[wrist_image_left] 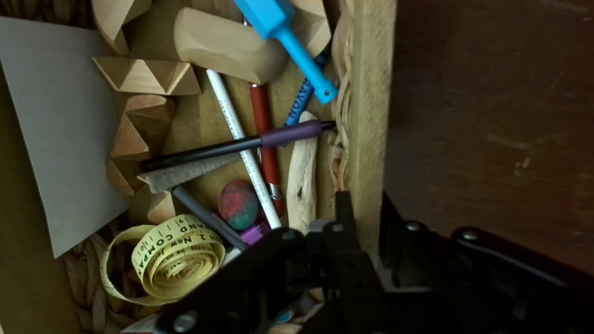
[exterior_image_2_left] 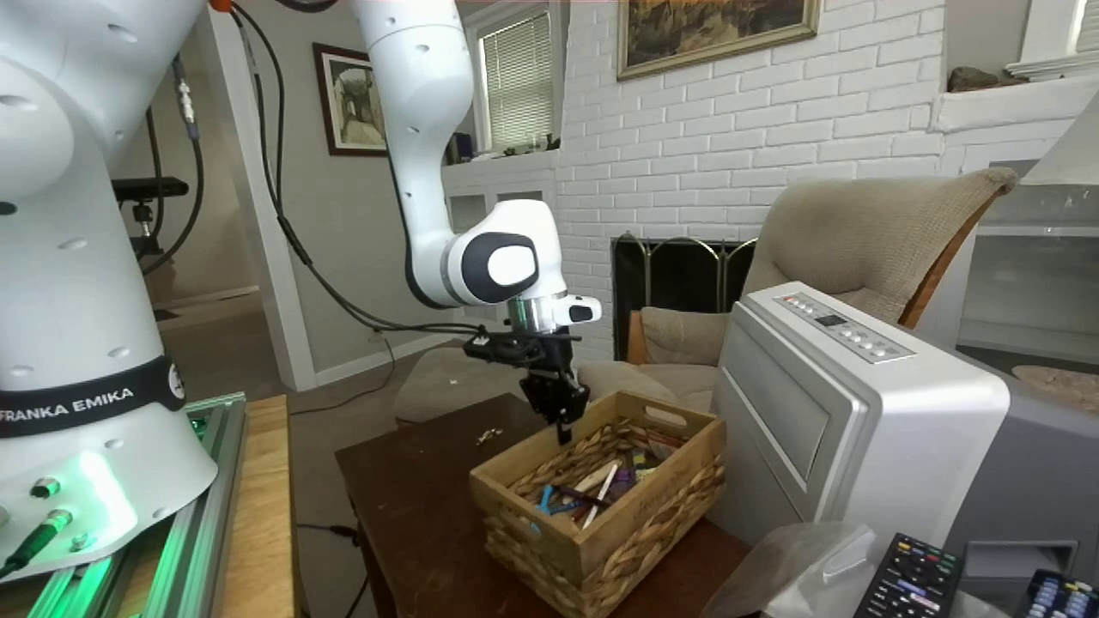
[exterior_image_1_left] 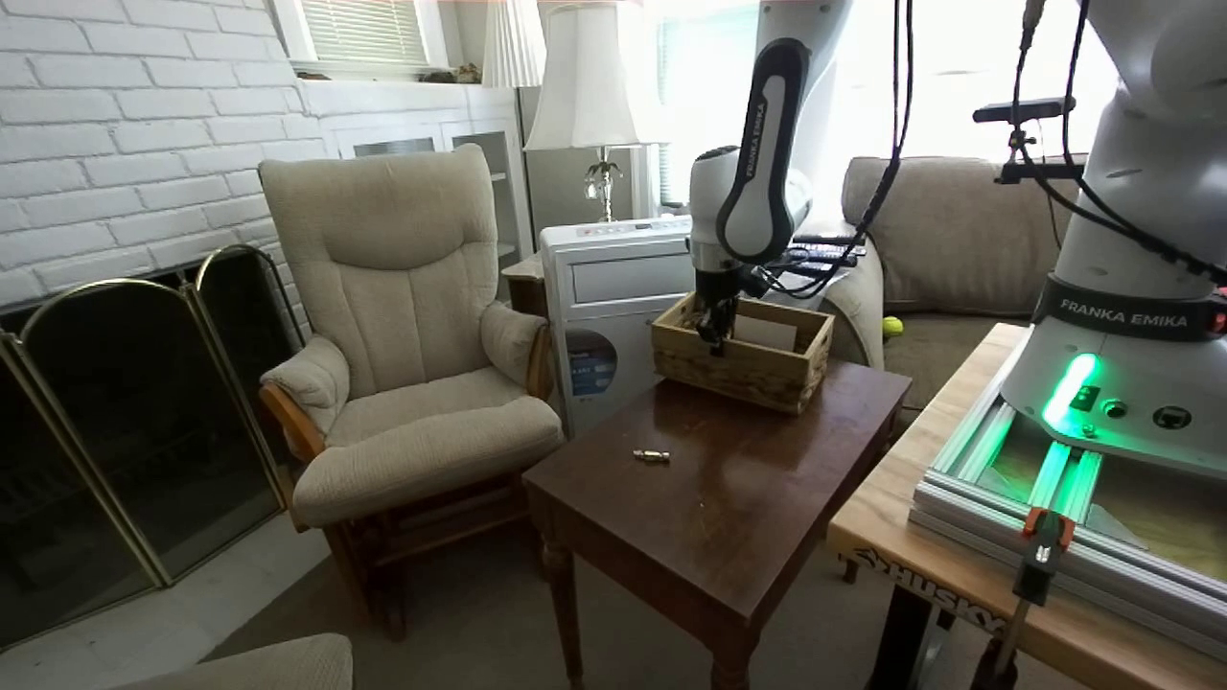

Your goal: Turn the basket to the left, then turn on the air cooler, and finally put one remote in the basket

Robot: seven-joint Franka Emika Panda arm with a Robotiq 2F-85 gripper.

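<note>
While the basket point(exterior_image_2_left: 652, 506) stands under the gripper point(wrist_image_left: 366, 204), its long rim point(wrist_image_left: 371, 93) is pinched between the fingers point(wrist_image_left: 345, 211).

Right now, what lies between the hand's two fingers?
The wooden rim of the basket, in the wrist view; whether both fingers touch it, I cannot tell.

1 rect. lt-brown woven basket point(exterior_image_2_left: 657, 524); 1 boxy wht-grey air cooler point(exterior_image_2_left: 790, 403); min. 2 oblong blk btn remotes point(exterior_image_2_left: 914, 577) point(exterior_image_2_left: 1065, 594); 1 dk-brown wood bench point(exterior_image_1_left: 729, 508); 1 lt-wood slab bench point(exterior_image_1_left: 891, 494); 1 cream wood-framed armchair point(exterior_image_1_left: 412, 259); 1 coiled yel. tape measure point(wrist_image_left: 178, 260); 1 slim purple-blk pen point(wrist_image_left: 220, 149); 1 slim red pen point(wrist_image_left: 270, 164); 1 slim wht printed stick point(wrist_image_left: 250, 164); 1 slim blue crayon point(wrist_image_left: 299, 102); 1 mottled red-green ball point(wrist_image_left: 239, 204); 1 sm. yel-green ball point(exterior_image_1_left: 892, 326); 4+ faceted tan wood pcs point(wrist_image_left: 144, 79), exact no. unclear.
</note>
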